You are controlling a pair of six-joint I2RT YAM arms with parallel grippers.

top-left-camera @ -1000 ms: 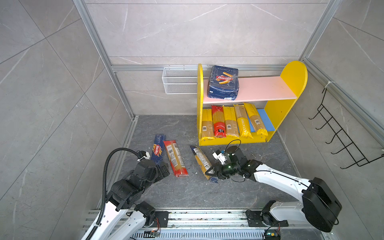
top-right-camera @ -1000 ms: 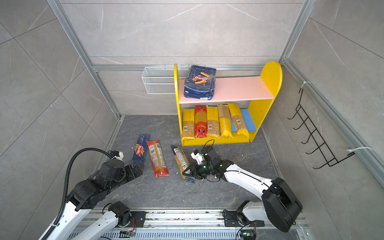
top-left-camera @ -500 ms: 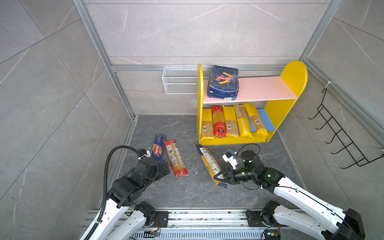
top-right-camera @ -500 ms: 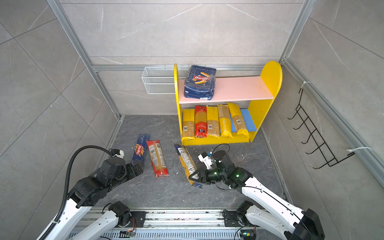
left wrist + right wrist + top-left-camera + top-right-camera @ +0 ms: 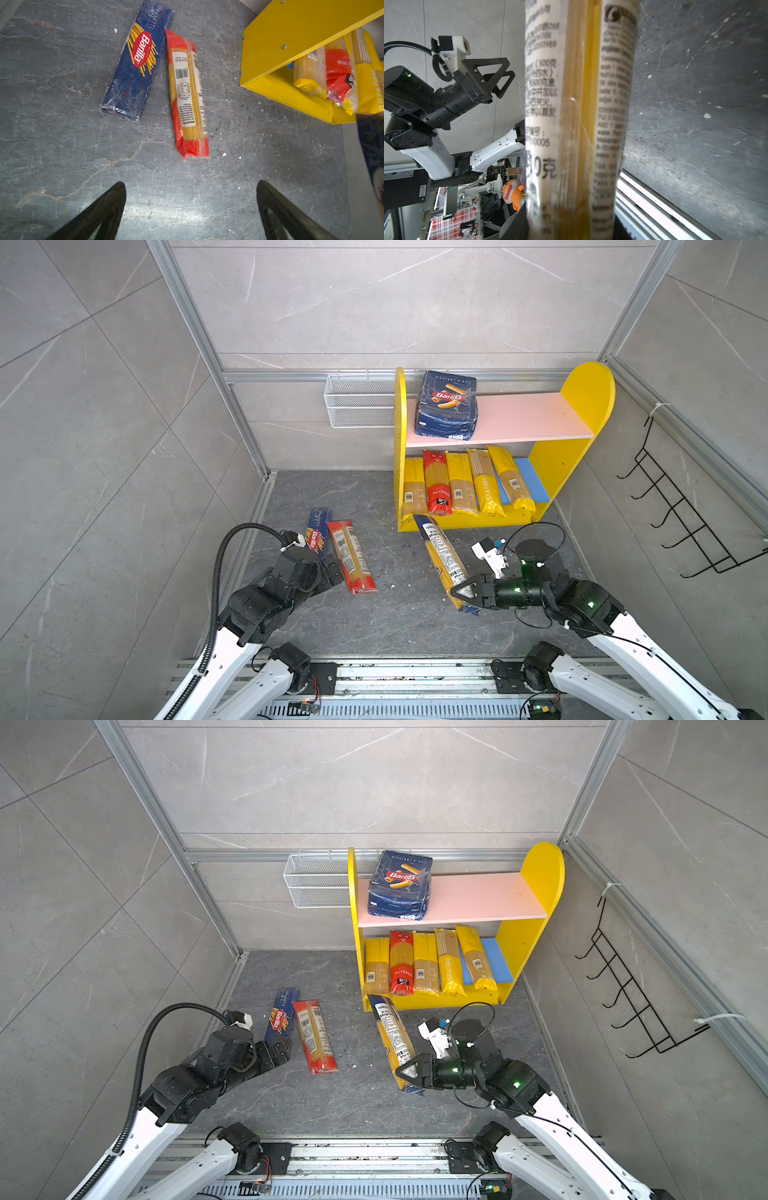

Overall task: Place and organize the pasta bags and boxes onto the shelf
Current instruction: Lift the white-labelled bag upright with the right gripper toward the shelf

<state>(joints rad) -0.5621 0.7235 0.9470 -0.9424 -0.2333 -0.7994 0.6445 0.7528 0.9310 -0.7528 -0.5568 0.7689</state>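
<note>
One orange toy (image 5: pixel 510 194) past bag (image 5: pixel 579 104), right-wrist only

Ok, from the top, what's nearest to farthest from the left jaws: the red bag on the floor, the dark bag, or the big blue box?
1. Red floor bag: on the floor, right beside the left jaws.
2. Dark bag: above mid-floor, gripped by the right jaws.
3. Big blue box: up on the shelf top, at the back.

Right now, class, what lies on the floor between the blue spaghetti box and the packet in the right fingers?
Only the red-and-clear spaghetti bag; both top views show it.
</note>
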